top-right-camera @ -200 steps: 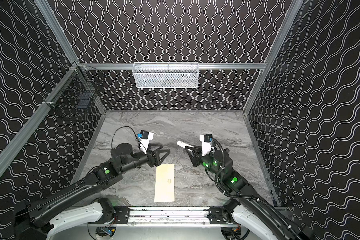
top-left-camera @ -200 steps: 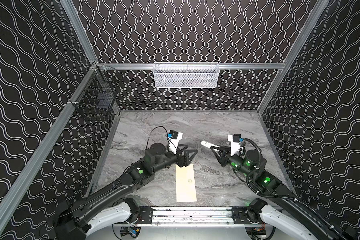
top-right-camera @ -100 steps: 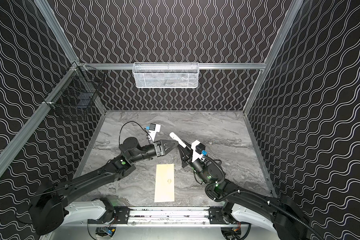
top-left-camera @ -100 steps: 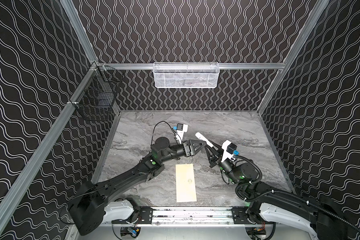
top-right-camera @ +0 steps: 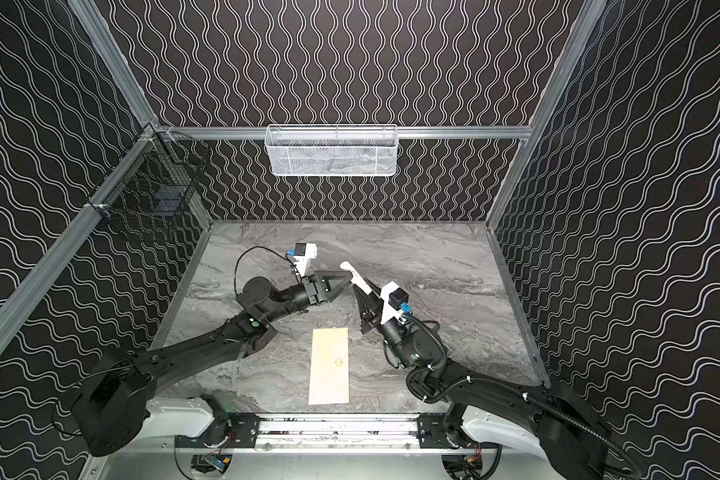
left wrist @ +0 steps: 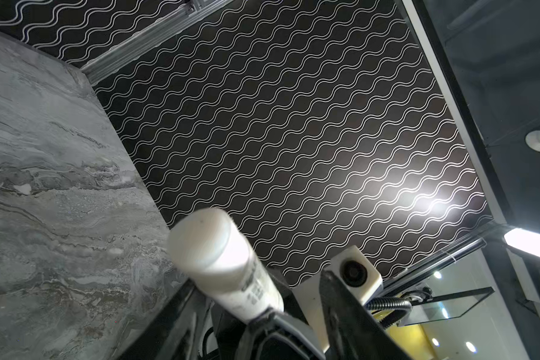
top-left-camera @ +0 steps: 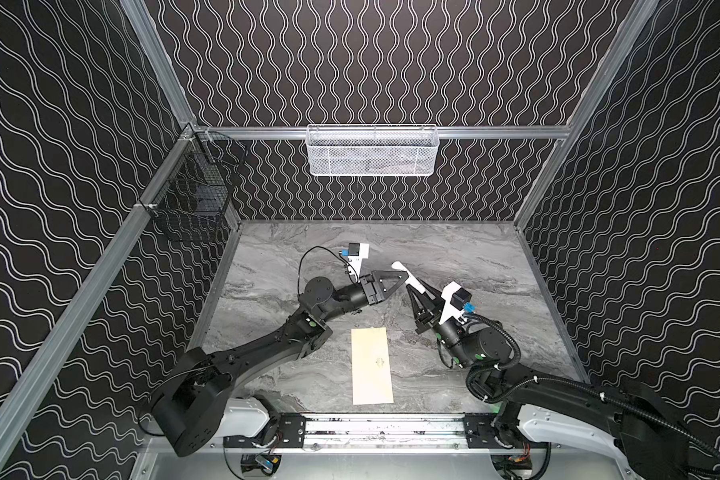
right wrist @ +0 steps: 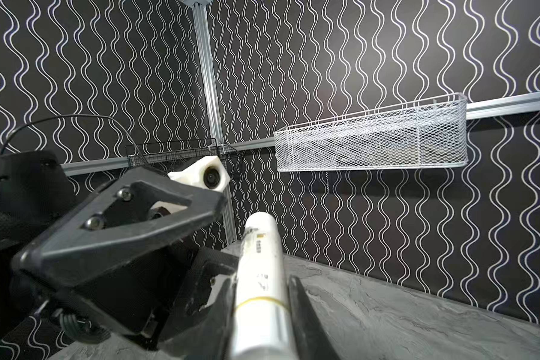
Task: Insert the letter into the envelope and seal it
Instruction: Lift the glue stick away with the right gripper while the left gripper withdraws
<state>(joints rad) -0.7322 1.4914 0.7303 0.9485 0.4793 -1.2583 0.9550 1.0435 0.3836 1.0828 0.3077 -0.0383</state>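
Observation:
The pale cream envelope lies flat and closed near the table's front edge, small emblem up. The letter does not show in any view. My right gripper is shut on the lower body of a white glue stick, which points up and back to the left. My left gripper reaches in from the left behind the envelope. Its jaws stand open around the stick's capped end, one finger close to it and the other apart.
A white mesh basket hangs on the back wall and a black wire basket on the left wall. Patterned walls close in three sides. A metal rail runs along the front edge of the grey marble table.
My left gripper swung right, away from the envelope's far end, up to the stick's cap, and its jaws narrowed. My right gripper tilted the stick toward the left gripper.

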